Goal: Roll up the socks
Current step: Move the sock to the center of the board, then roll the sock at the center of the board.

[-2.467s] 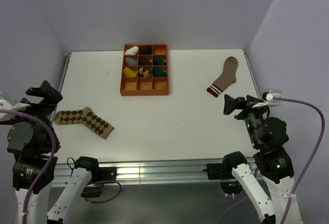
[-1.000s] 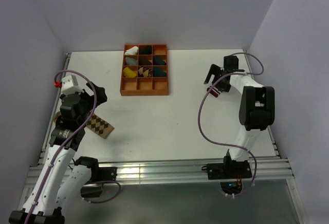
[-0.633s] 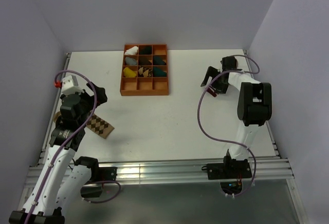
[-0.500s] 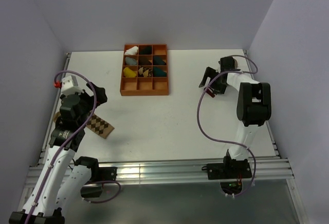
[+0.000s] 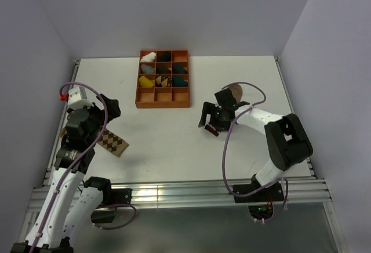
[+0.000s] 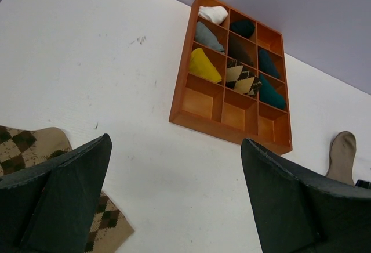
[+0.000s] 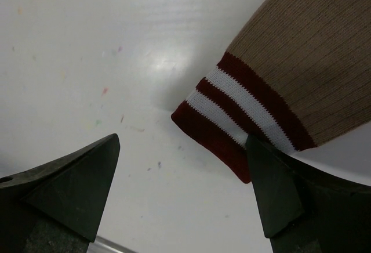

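Note:
The argyle sock [image 5: 115,143] lies flat at the table's left; my left arm hides most of it. In the left wrist view its patterned end [image 6: 32,147] shows beside the left finger. My left gripper [image 5: 106,105] [image 6: 177,143] hovers open and empty above it. The tan sock [image 5: 234,89] [image 7: 295,55] lies right of centre, its red-and-white striped cuff [image 7: 232,126] toward the front. My right gripper [image 5: 212,123] [image 7: 182,140] is open low over the table. Its right finger [image 7: 278,195] lies over the cuff's edge, and its left finger is over bare table.
An orange compartment tray [image 5: 164,103] [image 6: 232,132] stands at the back centre, holding several rolled sock bundles in white, grey, yellow, teal and dark colours. Its front row is empty. Purple walls close the back and sides. Each arm trails a purple cable.
My right arm swung from the far right toward the table's middle, and the tan sock shifted left and nearer with it. The left arm has moved across and down.

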`<action>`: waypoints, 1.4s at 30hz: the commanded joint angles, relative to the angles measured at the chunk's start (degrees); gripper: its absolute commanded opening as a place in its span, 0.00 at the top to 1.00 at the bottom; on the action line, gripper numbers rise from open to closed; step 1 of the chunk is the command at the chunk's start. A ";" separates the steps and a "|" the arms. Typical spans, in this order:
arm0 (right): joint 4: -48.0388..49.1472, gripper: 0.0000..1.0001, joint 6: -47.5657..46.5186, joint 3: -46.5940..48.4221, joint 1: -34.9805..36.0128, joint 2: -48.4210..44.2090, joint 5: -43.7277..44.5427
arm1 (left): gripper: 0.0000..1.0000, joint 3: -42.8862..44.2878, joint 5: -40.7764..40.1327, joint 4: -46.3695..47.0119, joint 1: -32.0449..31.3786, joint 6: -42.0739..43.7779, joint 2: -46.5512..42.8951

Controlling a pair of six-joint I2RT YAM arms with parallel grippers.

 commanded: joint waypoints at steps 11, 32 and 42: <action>5.87 0.04 12.75 -0.19 18.66 -1.76 4.03 | 0.01 2.40 9.84 -0.54 -0.55 -1.41 4.90; 4.02 0.48 -15.99 -7.12 22.45 -18.28 16.25 | 0.02 0.03 17.41 2.36 -11.62 -10.73 13.42; 1.39 0.48 -19.60 -5.63 26.22 -13.72 18.01 | 0.03 -1.03 17.50 3.94 -12.94 -11.88 15.62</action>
